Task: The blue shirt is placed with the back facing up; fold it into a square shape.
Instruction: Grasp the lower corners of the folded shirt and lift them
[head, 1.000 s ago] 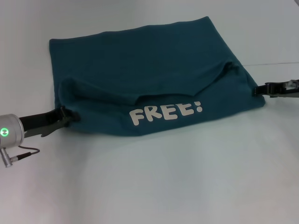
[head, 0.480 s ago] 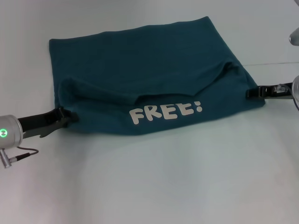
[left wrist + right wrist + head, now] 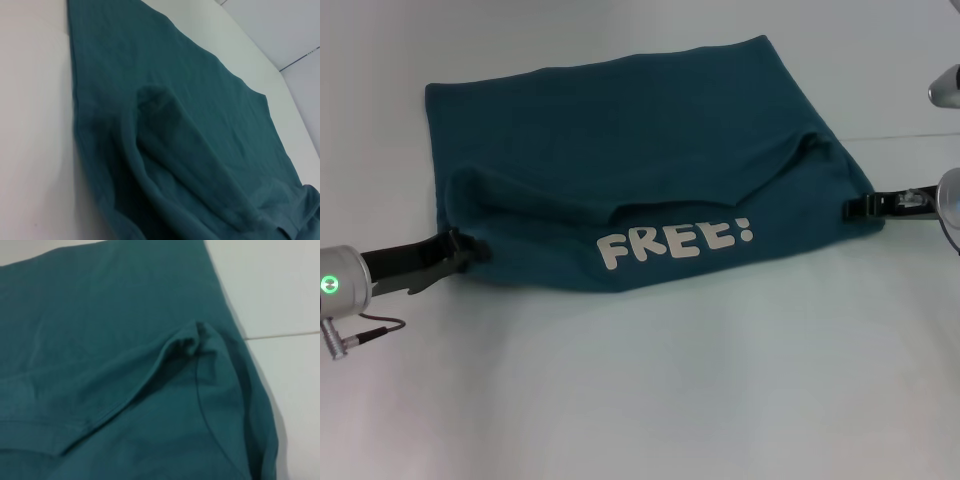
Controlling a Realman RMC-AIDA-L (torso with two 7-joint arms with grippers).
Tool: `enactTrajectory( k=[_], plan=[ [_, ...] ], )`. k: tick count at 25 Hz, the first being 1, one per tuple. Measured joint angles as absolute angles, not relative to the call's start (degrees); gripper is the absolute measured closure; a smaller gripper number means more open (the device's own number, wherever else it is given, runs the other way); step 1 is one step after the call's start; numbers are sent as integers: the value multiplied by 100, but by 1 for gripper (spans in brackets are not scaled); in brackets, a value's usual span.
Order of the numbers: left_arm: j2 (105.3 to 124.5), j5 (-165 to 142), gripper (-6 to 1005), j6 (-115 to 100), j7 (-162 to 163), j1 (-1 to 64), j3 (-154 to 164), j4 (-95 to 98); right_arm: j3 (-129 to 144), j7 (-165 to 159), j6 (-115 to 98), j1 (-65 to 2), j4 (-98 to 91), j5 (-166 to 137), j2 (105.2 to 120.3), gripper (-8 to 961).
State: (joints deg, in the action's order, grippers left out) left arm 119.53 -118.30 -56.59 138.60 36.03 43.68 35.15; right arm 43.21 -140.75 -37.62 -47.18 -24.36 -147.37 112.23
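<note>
The blue shirt point(image 3: 640, 170) lies on the white table, its near part folded back over itself so that white "FREE!" lettering point(image 3: 675, 242) shows along the near edge. My left gripper point(image 3: 470, 248) is closed on the cloth at the shirt's near left corner, a little above the table. At the right edge, my right gripper point(image 3: 855, 207) reaches in just over the hem. The left wrist view shows the shirt point(image 3: 200, 125) with its rounded fold and the white table beside it. In the right wrist view the shirt point(image 3: 100, 340) shows a puckered fold and a seam.
The white table point(image 3: 670, 400) extends on all sides of the shirt. A thin seam line point(image 3: 910, 135) crosses the table at the far right. A silver part of the right arm point(image 3: 947, 85) shows at the right edge.
My right gripper has slid in toward the shirt, its tip now over the right edge. The left gripper and the shirt have stayed where they were.
</note>
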Motion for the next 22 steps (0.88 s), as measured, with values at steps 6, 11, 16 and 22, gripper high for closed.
enactTrajectory(
  k=[6,11,16,22],
  plan=[
    [11953,-11830,972,-5674,13860,3601,4368,3516,4312,-14084,-3833,-4720,-2486,-14712,11235,484],
    [11953,-11833,972,-5678,13860,3598,4369,3516,4289,-14104,-3919,-4681,-2558,-14708,11226,683],
    [11947,-11833,973,-5682,13860,3586,4368,3515,4225,-14121,-4052,-4661,-2616,-14704,11202,827],
    [11898,-11876,973,-5987,13849,3547,4369,3584,4047,-14140,-5041,-4432,-3412,-14690,11280,922]
  ],
)
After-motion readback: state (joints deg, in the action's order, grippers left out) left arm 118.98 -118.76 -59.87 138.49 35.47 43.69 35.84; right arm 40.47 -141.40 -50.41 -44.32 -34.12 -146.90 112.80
